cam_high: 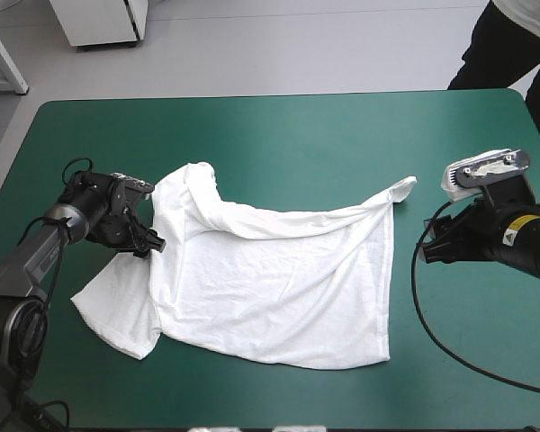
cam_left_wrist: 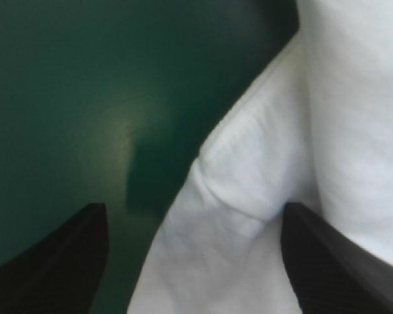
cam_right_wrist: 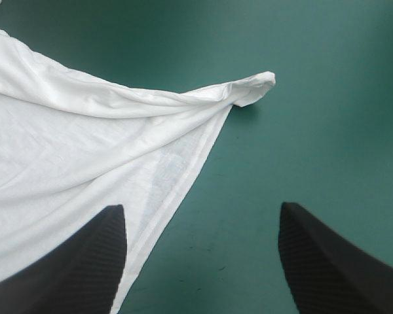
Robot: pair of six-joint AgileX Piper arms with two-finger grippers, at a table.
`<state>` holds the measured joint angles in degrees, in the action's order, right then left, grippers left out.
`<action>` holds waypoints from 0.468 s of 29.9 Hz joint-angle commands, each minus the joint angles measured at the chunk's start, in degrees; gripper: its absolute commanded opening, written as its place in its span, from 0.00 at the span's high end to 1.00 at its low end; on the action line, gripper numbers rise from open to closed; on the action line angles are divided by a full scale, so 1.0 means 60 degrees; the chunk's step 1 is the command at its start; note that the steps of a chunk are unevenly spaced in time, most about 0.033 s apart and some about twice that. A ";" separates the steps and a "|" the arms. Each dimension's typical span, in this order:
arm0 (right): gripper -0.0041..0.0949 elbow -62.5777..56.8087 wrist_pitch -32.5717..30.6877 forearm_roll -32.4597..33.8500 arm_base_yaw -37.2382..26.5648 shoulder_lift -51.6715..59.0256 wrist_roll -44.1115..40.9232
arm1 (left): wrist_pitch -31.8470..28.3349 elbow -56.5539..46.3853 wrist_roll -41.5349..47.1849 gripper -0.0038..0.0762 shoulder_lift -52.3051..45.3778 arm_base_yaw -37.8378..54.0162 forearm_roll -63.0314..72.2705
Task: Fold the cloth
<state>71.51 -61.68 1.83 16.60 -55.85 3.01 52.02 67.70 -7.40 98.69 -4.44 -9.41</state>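
Note:
The white T-shirt lies spread and wrinkled across the middle of the teal-green table, one sleeve pointing to the front left and a pulled corner reaching right. My left gripper sits low at the shirt's left edge, open, with a fold of the T-shirt between its black fingers. My right gripper hovers just right of the shirt, open, nothing held. In the right wrist view the T-shirt and its bunched corner lie ahead of the right gripper, one finger over the shirt's edge.
Bare teal-green cover runs along the far side and the right end. The table's front edge is close below the shirt's hem.

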 commanded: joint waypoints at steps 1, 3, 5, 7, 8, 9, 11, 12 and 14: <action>0.32 0.0193 0.0538 -0.0055 0.0013 -0.0115 -0.0011 | -0.0236 0.0250 -0.0103 0.28 0.0211 0.0011 0.0202; 0.32 0.0193 0.0557 -0.0060 0.0013 -0.0137 -0.0011 | -0.0146 0.0272 -0.0342 0.30 0.0473 0.0011 0.0577; 0.32 0.0193 0.0595 -0.0060 0.0013 -0.0137 -0.0011 | -0.0064 0.0292 -0.0570 0.38 0.0598 0.0011 0.1076; 0.32 0.0193 0.0595 -0.0060 0.0013 -0.0137 -0.0011 | -0.0050 0.0292 -0.0766 0.54 0.0660 0.0011 0.1568; 0.32 0.0193 0.0595 -0.0060 0.0013 -0.0137 -0.0011 | -0.0050 0.0292 -0.0766 0.62 0.0660 0.0011 0.1639; 0.32 0.0193 0.0595 0.0010 0.0013 -0.0137 -0.0011 | -0.0050 0.0292 -0.0766 0.74 0.0660 0.0011 0.1717; 0.32 0.0193 0.0595 0.0029 0.0013 -0.0137 -0.0011 | -0.0050 0.0292 -0.0766 0.94 0.0660 0.0011 0.1658; 0.32 0.0193 0.0595 0.0029 0.0013 -0.0137 -0.0011 | -0.0050 0.0292 -0.0766 0.96 0.0660 0.0029 0.1627; 0.33 0.0193 0.0617 0.0044 0.0013 -0.0153 -0.0011 | -0.0050 0.0292 -0.0597 0.96 0.0660 0.0122 0.1568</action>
<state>71.16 -61.40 1.37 16.60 -57.12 2.97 54.54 69.47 -12.07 102.26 -4.05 -0.41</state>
